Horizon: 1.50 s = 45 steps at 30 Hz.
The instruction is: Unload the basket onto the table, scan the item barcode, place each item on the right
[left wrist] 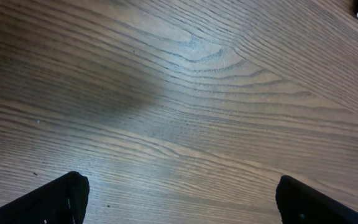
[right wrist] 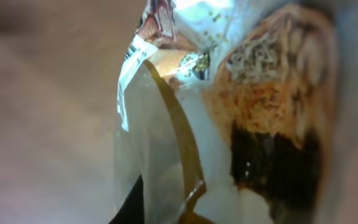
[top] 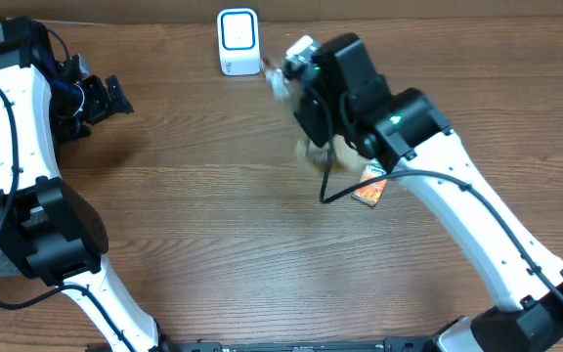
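Wood-grain desk (top: 213, 196) fills the overhead and left wrist views, brown and bare over most of its middle. A paler strip (top: 438, 8) runs along its twelve o'clock edge; what that is cannot be told.

A white scanner (top: 238, 41) stands at twelve o'clock. At about four o'clock from it and just beside it hangs the crinkly packet (top: 280, 86), blurred from overhead. The right claw (top: 296, 66) is pressed together on it. The right wrist view is filled by clear film and a printed food picture, with a white edge bearing dark marks at ten o'clock. Whether that edge is the barcode is too blurred to say.

The left claw (top: 115, 98) waits at ten o'clock, well apart from everything. Its fingers (left wrist: 61, 199) are spread wide over bare wood and hold nothing. A small orange card (top: 372, 186) lies on the desk at four o'clock, partly under the right arm.

Likely troubles:
- The soft film may crease or glare, so the code reads badly.
- The code may face away from the scanner window.
- A thin pinch on slack plastic could let the packet slip.
- A low swing of the arm could nudge the scanner or the orange card.
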### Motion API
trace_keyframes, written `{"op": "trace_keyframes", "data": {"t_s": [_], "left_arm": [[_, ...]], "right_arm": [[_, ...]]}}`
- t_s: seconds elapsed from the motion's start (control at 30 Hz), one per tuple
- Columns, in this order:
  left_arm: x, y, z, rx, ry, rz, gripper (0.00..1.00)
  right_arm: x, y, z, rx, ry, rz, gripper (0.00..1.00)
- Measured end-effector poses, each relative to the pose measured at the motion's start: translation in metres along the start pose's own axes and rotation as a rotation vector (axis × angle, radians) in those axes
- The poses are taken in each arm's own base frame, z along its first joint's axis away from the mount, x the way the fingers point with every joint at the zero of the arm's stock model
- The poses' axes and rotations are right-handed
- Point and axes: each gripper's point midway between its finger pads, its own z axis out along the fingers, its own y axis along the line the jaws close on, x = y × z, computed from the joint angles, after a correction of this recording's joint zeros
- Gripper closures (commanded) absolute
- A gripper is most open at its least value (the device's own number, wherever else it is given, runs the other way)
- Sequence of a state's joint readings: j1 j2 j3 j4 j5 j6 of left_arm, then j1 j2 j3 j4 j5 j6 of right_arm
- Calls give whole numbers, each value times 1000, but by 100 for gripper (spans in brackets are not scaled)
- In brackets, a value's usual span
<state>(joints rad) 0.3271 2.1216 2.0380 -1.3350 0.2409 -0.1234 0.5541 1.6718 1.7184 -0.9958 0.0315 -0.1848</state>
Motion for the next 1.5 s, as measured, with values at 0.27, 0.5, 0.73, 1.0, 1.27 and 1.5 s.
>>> {"op": "trace_keyframes", "data": {"t_s": [0.27, 0.5, 0.73, 1.0, 1.27, 1.5], "left_arm": [[0, 0, 0, 0, 0, 0, 0], [0, 0, 0, 0, 0, 0, 0], [0, 0, 0, 0, 0, 0, 0], [0, 0, 0, 0, 0, 0, 0], [0, 0, 0, 0, 0, 0, 1], [0, 0, 0, 1, 0, 0, 0]], "right_arm": [[66, -17, 23, -192, 242, 402, 92], [114, -52, 71, -173, 319, 556, 94], [160, -66, 91, -148, 387, 641, 61], [160, -69, 90, -155, 382, 655, 13], [146, -70, 69, -155, 400, 660, 9], [98, -67, -14, -142, 242, 613, 0]]}}
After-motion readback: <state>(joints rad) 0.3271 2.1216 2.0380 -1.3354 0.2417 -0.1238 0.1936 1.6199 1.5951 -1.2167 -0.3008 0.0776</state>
